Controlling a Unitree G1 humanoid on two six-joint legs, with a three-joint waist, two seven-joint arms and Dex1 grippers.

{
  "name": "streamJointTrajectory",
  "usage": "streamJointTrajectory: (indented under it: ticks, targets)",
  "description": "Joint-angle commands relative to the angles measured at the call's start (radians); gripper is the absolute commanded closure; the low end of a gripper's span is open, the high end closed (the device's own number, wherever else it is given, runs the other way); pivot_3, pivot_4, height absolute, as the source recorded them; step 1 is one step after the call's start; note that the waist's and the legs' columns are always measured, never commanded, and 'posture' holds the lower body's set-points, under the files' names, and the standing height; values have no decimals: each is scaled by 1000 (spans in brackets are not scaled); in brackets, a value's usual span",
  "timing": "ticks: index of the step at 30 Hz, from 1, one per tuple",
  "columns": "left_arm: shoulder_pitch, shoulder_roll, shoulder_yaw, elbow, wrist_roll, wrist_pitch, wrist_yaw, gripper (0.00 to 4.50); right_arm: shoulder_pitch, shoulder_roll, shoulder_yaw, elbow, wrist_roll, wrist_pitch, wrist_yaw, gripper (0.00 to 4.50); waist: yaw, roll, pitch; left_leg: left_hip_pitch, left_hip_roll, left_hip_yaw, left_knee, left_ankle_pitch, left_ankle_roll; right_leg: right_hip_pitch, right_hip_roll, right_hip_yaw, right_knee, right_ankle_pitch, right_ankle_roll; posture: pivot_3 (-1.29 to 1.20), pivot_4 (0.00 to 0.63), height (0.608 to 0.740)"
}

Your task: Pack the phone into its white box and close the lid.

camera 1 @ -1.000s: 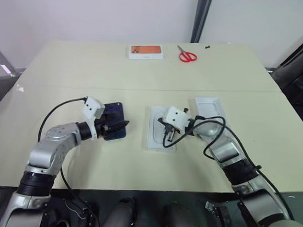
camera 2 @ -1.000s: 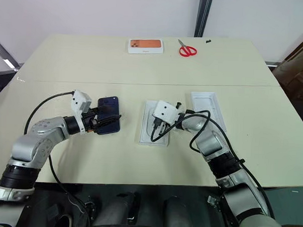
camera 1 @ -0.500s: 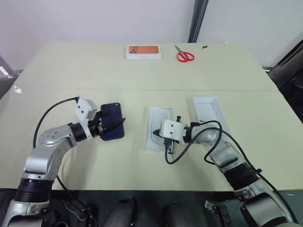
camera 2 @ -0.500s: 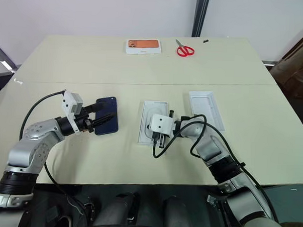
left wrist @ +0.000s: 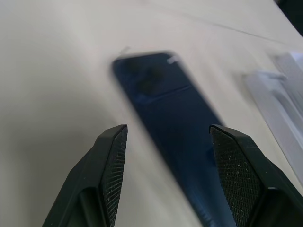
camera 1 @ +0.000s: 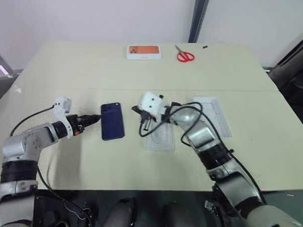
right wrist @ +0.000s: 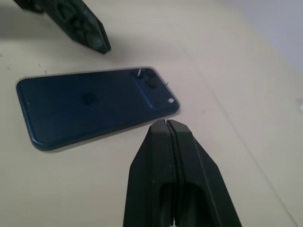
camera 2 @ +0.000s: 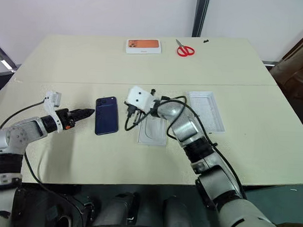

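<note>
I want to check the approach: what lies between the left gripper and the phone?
Nothing: in the left eye view, bare table separates the open left gripper from the phone, which lies flat, untouched.

No readable text

No lettering, brand, number or sign can be read on anything here; the phone (right wrist: 94,106) carries only a faint round mark on its back, too dim to identify.
</note>
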State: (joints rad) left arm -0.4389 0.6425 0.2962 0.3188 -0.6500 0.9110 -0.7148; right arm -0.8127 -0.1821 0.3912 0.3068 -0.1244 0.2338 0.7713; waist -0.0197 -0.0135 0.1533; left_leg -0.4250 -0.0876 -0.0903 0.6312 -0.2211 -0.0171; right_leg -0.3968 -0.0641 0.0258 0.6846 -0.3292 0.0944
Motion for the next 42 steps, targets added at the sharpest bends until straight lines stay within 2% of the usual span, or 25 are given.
streamJointTrajectory:
  ticks: [1,7,12,25,32,39,42]
  targets:
    - [-40,-5,27,21,-39,91,13,1597,-65,39,44,73,-40,30,-2,4489,1,0,0,0,0,0,0,0,0,0,0,0,0,0,0,0,150,734]
    - [-45,-34,-8,-2,-38,181,13,1597,-134,97,119,242,-94,152,51,4489,0,0,0,0,0,-1,0,0,-1,0,0,0,0,0,0,0,150,734]
    - [-30,-66,-45,-8,-18,236,24,1597,-140,115,121,279,-101,150,65,4489,0,0,-1,2,-1,-1,0,0,-1,1,-1,0,0,0,0,0,150,734]
    - [-113,-192,-71,40,0,348,109,1597,-118,117,124,237,-110,145,87,4489,14,3,-5,8,-2,-2,-1,0,0,8,-2,-1,0,0,0,0,150,734]
    - [-146,-214,-121,70,46,345,91,1597,-104,108,123,223,-113,146,97,4489,13,4,-6,8,-3,-3,-1,0,0,8,-2,-1,0,0,0,0,150,734]
    - [-156,-202,-99,96,50,342,70,1597,-96,102,118,219,-118,143,87,4489,11,4,-6,8,-3,-3,-1,0,0,8,-2,-1,0,0,0,0,150,734]
    - [-156,-202,-84,104,44,350,69,2459,-89,99,118,213,-118,143,88,4500,9,4,-6,8,-3,-3,-1,0,0,8,-2,-1,0,0,0,0,150,734]
